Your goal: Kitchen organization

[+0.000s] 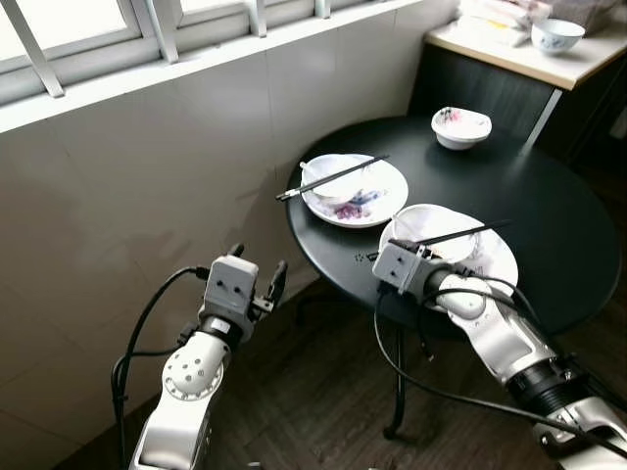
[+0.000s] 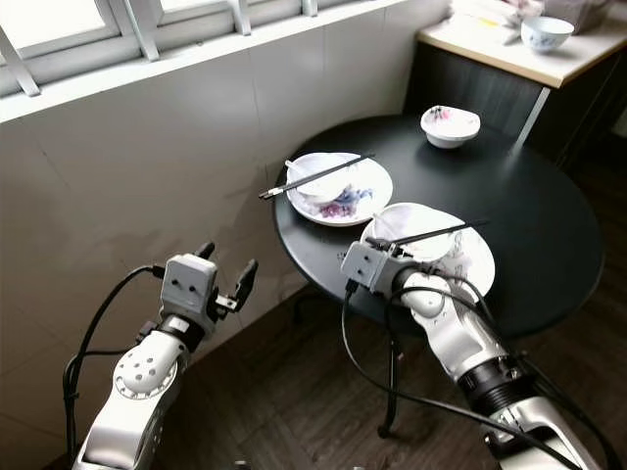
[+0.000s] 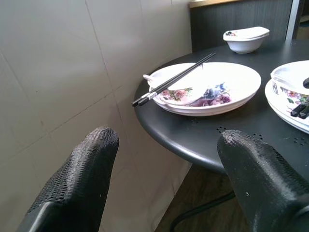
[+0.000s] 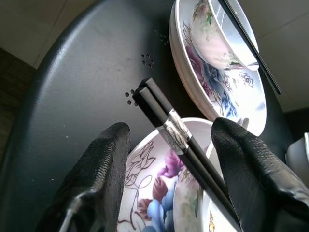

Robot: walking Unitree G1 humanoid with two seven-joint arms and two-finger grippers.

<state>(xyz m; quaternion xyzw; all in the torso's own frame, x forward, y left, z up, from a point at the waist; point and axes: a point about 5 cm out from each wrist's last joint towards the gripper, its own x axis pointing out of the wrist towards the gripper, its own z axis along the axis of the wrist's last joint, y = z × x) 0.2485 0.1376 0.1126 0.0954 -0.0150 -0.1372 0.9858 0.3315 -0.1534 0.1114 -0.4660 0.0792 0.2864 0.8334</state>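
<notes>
A round black table carries two flowered plates. On the near plate sits a white bowl with black chopsticks laid across it. My right gripper is open at the table's near-left edge, one finger on each side of the chopsticks' near ends without touching them. The far plate holds a bowl, a spoon and a second pair of chopsticks. My left gripper hangs open and empty off the table's left side, near the wall.
A small white bowl stands at the table's far side. Behind it, a light counter holds another bowl. A tiled wall under a window runs along the left. Dark wood floor lies below.
</notes>
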